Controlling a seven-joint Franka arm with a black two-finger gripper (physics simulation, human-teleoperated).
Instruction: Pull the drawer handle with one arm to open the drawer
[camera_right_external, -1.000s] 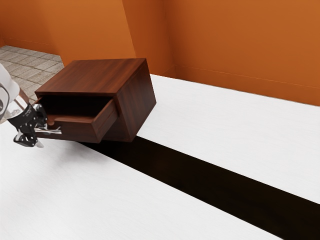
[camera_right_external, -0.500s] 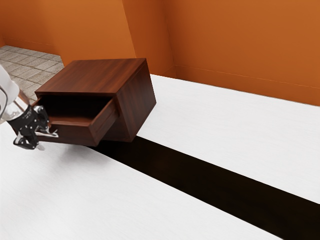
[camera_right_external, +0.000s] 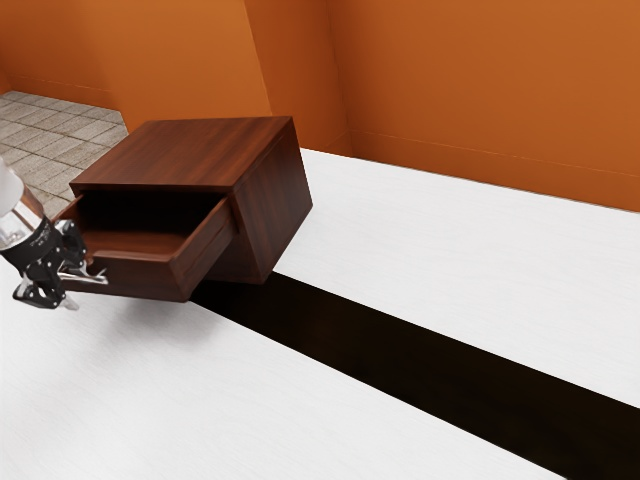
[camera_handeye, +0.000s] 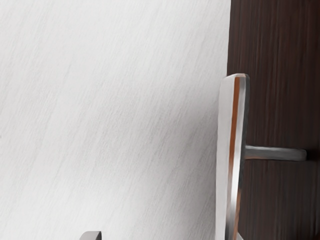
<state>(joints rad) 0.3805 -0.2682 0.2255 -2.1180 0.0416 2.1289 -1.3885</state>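
Observation:
A dark wooden cabinet (camera_right_external: 210, 150) stands on the white table (camera_right_external: 420, 260). Its drawer (camera_right_external: 150, 262) is pulled partly out toward the exterior view's left, and its hollow inside is visible. My black gripper (camera_right_external: 66, 272) sits at the drawer's front, open around the silver drawer handle (camera_right_external: 90, 272). In the wrist view the handle bar (camera_handeye: 231, 155) runs close along the dark drawer front (camera_handeye: 275, 70), and one mounting post (camera_handeye: 275, 153) joins them.
A wide black strip (camera_right_external: 420, 370) crosses the table from under the cabinet toward the lower right. Orange walls (camera_right_external: 480, 70) stand behind. Grey floor tiles (camera_right_external: 55, 130) lie beyond the table at the upper left.
My gripper has moved toward the exterior view's left with the handle, and the drawer has slid further out of the cabinet.

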